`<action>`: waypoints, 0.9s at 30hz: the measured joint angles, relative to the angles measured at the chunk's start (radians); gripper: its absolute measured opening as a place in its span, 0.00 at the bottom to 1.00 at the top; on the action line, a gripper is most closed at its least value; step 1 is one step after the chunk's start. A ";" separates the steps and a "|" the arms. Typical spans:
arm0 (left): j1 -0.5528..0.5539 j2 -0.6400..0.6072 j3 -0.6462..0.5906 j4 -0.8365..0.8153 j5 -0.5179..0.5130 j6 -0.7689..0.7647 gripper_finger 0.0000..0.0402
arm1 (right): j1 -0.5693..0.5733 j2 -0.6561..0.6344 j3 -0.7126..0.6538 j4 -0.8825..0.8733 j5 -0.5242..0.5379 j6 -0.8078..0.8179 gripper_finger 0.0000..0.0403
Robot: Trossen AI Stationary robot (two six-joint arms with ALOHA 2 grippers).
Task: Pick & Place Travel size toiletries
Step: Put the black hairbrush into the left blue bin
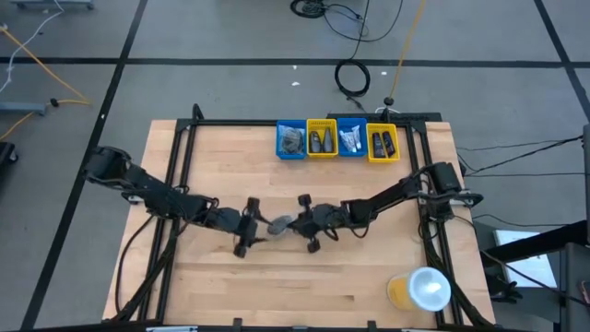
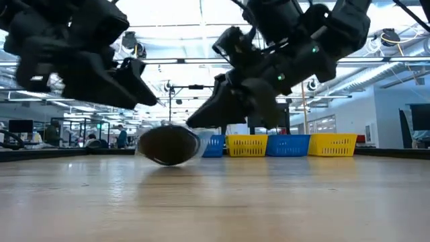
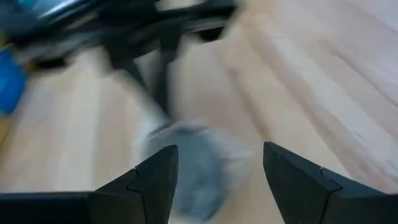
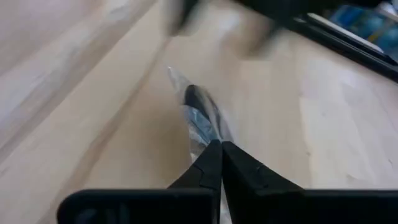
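On the wooden worktop [image 1: 304,277], the left tool [image 1: 251,224] hovers spread, released, just beside a clear-wrapped dark round piece [image 1: 279,223] held up at mid-table. The right tool [image 1: 307,224] is clenched on its wrapper edge. Likely the handover step; next comes the left tool's grip on the piece.

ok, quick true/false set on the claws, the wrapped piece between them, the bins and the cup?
1. The right claw is shut on the clear-wrapped dark piece. True.
2. The left claw is shut. False: its fingers stand open, with the piece in front of them.
3. Four bins sit in a row at the table's far edge. True.
4. All bins are blue. False: blue and yellow alternate.
5. The yellow cup lies between the claws. False: it is at the table's near right corner.
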 joint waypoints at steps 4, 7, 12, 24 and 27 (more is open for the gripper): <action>0.001 0.074 0.000 0.029 0.023 0.139 0.58 | -0.031 -0.019 -0.033 0.050 0.000 0.099 0.00; 0.001 0.141 0.000 0.107 -0.046 0.147 0.58 | -0.048 -0.023 -0.040 0.064 -0.001 0.148 0.00; 0.001 0.250 0.001 0.193 -0.261 0.061 0.58 | -0.055 -0.021 -0.045 0.078 -0.004 0.171 0.00; 0.038 0.391 0.002 0.290 -0.190 -0.041 0.58 | -0.054 -0.028 -0.044 0.069 -0.059 0.234 0.01; 0.087 0.408 0.003 0.301 -0.114 -0.088 0.57 | -0.047 -0.029 -0.044 0.074 -0.074 0.235 0.03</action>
